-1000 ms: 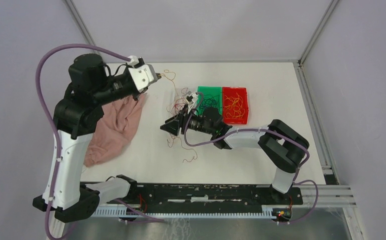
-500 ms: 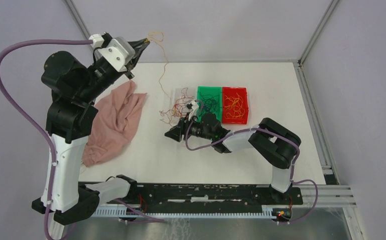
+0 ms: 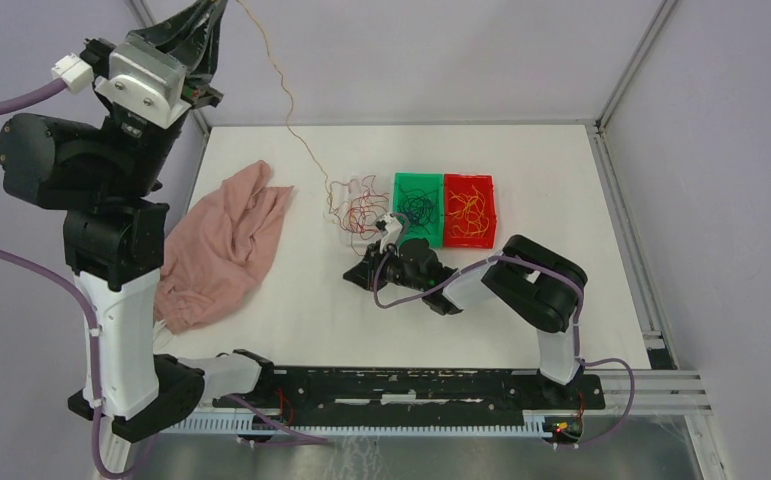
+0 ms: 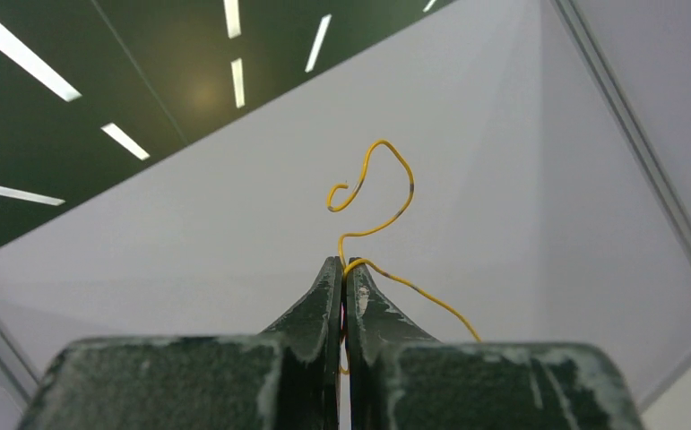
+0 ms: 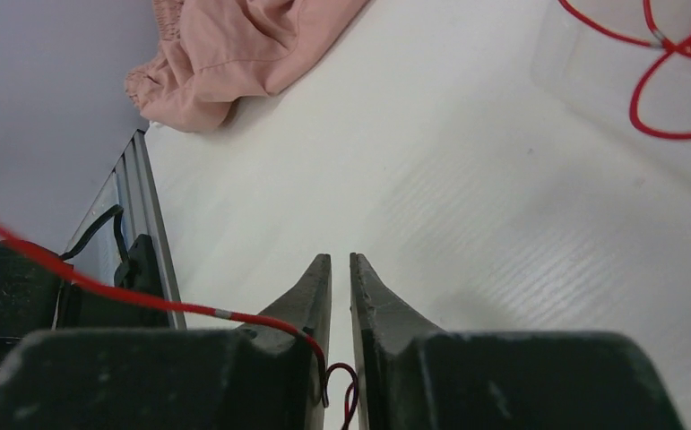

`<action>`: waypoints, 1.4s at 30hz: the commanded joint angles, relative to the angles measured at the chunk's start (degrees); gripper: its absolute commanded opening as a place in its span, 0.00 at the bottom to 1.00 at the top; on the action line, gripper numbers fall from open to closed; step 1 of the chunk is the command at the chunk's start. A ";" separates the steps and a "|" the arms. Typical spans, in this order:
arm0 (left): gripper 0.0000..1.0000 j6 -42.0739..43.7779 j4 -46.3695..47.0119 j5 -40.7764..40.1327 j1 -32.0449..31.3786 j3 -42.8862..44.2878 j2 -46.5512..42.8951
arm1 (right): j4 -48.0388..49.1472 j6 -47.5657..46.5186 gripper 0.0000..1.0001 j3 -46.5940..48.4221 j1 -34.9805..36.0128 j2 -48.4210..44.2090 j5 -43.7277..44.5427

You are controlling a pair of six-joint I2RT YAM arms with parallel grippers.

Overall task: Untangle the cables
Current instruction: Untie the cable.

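Risk lies in the yellow cable [image 4: 410,184], pinched in the left gripper [image 3: 219,8] at upper left and running down to the tangle [image 3: 356,210] at centre: if the right gripper [image 3: 358,272] (apparently nipping a red strand [image 5: 144,300]) slips, the whole tangle lifts.

One green tray [image 3: 406,179], one red tray [image 3: 469,180], one cloth [image 3: 226,240], many cables [image 3: 357,206]

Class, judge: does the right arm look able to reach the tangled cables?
Probably yes: the right gripper lies near the tangled cables, nothing between them, though it grips a red cable.
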 commanded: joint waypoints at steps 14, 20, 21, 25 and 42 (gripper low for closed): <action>0.03 24.02 35.72 -15.35 -0.29 19.40 14.46 | -24.30 -6.43 0.00 3.20 4.63 0.35 19.37; 0.03 24.88 37.30 -13.15 -0.24 20.64 15.72 | -31.10 -9.15 0.05 5.62 6.09 -0.01 23.38; 0.03 25.87 39.02 -12.35 -0.22 20.78 16.07 | -32.99 -9.62 0.04 6.06 6.27 -0.17 24.48; 0.03 32.10 42.93 -9.19 -0.27 33.67 23.93 | -36.06 -7.99 0.00 6.29 6.42 -0.50 28.98; 0.03 11.80 28.06 -9.08 -0.25 -17.68 -4.12 | -27.05 -23.53 0.96 8.97 6.94 -25.53 4.22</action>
